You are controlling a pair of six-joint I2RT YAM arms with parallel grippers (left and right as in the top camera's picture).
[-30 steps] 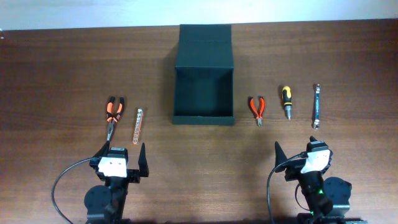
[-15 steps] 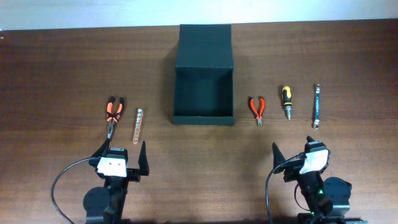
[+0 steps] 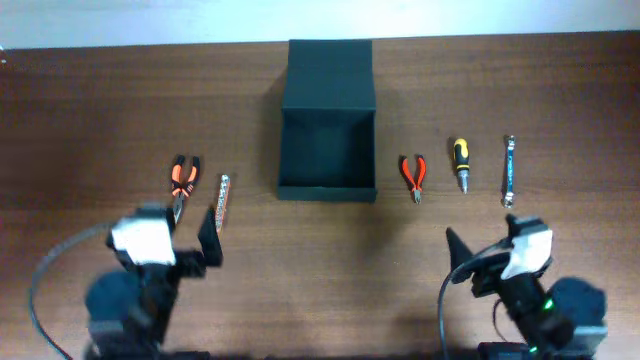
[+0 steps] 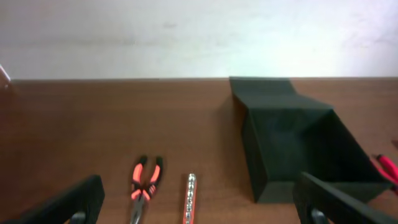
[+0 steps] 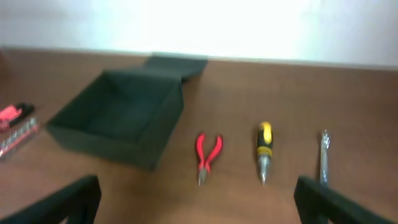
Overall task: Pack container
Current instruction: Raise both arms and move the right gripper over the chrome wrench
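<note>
The dark green container (image 3: pixel 327 150) stands open at the table's middle back, its flap lid (image 3: pixel 330 68) folded behind. It also shows in the left wrist view (image 4: pixel 292 146) and the right wrist view (image 5: pixel 121 115), and looks empty. My left gripper (image 3: pixel 182 228) is open and empty, just in front of the orange pliers (image 3: pixel 181 182) and a strip of bits (image 3: pixel 221 200). My right gripper (image 3: pixel 488 238) is open and empty, in front of the red pliers (image 3: pixel 413 176), yellow-black screwdriver (image 3: pixel 460 163) and wrench (image 3: pixel 508 170).
The left wrist view shows the orange pliers (image 4: pixel 144 186) and bit strip (image 4: pixel 189 199) between my open fingers (image 4: pixel 68 202). The right wrist view shows the red pliers (image 5: pixel 208 152), screwdriver (image 5: pixel 264 146) and wrench (image 5: pixel 324 155). A white wall runs behind the table.
Both arms have lifted off their rest poses. The left gripper moved left and toward the orange pliers; the right gripper shifted slightly right. The tools and container have not moved.
</note>
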